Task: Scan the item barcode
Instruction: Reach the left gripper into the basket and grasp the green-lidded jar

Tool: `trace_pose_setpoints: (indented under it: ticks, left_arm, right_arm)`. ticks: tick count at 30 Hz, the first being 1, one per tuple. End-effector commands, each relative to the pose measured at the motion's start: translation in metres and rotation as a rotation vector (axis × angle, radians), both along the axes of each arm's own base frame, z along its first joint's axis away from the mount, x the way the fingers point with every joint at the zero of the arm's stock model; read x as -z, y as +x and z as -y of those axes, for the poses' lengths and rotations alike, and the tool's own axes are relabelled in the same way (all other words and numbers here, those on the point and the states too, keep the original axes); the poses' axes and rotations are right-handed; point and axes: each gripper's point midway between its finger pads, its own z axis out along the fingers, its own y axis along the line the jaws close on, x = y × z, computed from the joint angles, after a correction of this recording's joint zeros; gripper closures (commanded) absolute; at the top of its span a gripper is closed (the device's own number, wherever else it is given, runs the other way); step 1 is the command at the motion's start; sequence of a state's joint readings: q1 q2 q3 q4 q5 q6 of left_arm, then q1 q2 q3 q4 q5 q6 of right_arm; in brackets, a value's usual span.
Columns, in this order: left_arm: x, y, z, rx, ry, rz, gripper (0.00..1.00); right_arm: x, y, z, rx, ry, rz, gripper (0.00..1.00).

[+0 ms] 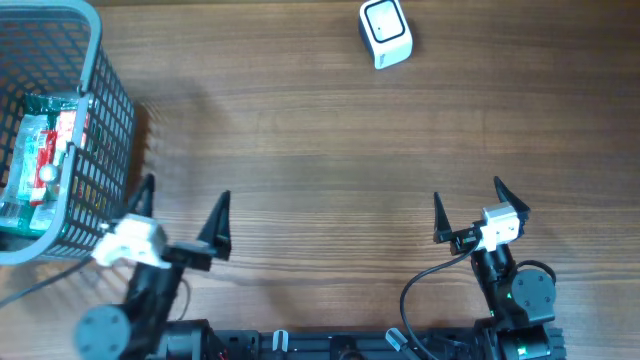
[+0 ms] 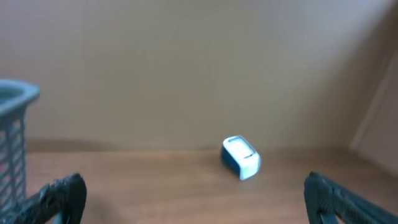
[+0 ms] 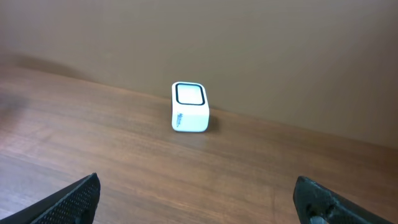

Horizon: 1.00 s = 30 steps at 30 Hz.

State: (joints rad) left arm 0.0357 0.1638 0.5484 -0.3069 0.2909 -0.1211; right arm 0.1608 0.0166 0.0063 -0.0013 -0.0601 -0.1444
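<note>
Along the left edge of the brown wooden tabletop point(image 1: 300, 130) stood a grey plastic mesh basket point(image 1: 110, 110), cut off by the top and left borders of the overhead view, so its full outline could not be seen. Inside it lay several green, red and white packets point(image 1: 45, 150), the item for the task among them, partly screened by the basket's rim and mesh. Their printing was too small to read, and a barcode could not be made out on them. Near the far edge, a little right of centre and well apart from the basket, sat a small white box-shaped scanner point(image 1: 385, 33) with a dark-rimmed window on its upper face.

The left gripper point(image 1: 185, 195) hovered close to the basket's near right corner, its jaws spread wide and grasping nothing; whether the outer finger touched the mesh could not be told. The right gripper point(image 1: 467, 192) hung over bare wood towards the right, jaws likewise released and empty. Both arm bases were cropped by the bottom border.

From the left wrist the scanner point(image 2: 240, 157) looked blurred, and only a strip of the basket point(image 2: 15, 124) showed at the left edge. From the right wrist the scanner point(image 3: 189, 107) was sharper, with small blue markings on its side too fine to read
</note>
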Motion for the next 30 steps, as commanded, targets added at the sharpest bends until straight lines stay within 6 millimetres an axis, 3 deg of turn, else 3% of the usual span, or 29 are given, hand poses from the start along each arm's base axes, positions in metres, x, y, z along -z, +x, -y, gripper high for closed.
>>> trace_pose_setpoints:
  ticks: [1, 5, 9, 14, 16, 18, 20, 23, 24, 27, 30]
  left_arm:
    - [-0.061, 0.006, 0.003, 0.02, -0.041, -0.116, 0.0]
    - [-0.09, 0.036, 0.002, 0.025, -0.001, -0.375, 0.0]
    - [-0.106, 0.087, 0.0, 0.025, -0.019, -0.554, 0.0]
    - [-0.08, 0.147, -0.002, 0.025, -0.02, -0.643, 0.0]
    - [-0.075, 0.175, -0.006, 0.017, -0.016, -0.624, 0.09]
    - [-0.085, 0.197, -0.029, -0.066, -0.028, -0.554, 0.12]
    - [-0.094, 0.203, -0.061, -0.182, -0.025, -0.505, 0.11]
    - [-0.1, 0.201, -0.123, -0.416, -0.01, -0.474, 0.04]
    - [-0.098, 0.194, -0.152, -0.528, -0.008, -0.483, 0.01]
    - [-0.08, 0.175, -0.202, -0.695, -0.021, -0.557, 0.0]
    - [-0.038, 0.162, -0.242, -0.779, -0.052, -0.711, 0.0]
  right_arm:
    - [0.0, 0.0, -0.001, -0.011, -0.011, 0.006, 0.0]
    - [0.0, 0.0, -0.001, -0.011, -0.012, 0.006, 0.0]
    - [0.0, 0.0, -0.001, -0.011, -0.011, 0.006, 0.0]
    - [0.0, 0.0, -0.001, -0.011, -0.012, 0.006, 0.0]
    - [0.0, 0.0, -0.001, -0.011, -0.012, 0.006, 0.01]
    - [0.0, 0.0, -0.001, -0.011, -0.012, 0.006, 0.0]
    - [0.0, 0.0, -0.001, -0.011, -0.011, 0.006, 0.0]
    - [0.0, 0.0, -0.001, -0.011, -0.011, 0.006, 0.0]
    - [0.0, 0.0, -0.001, -0.011, -0.012, 0.006, 0.0]
    - [0.0, 0.0, -0.002, -0.012, -0.012, 0.006, 0.0]
    - [0.0, 0.0, -0.001, -0.011, -0.011, 0.006, 0.0]
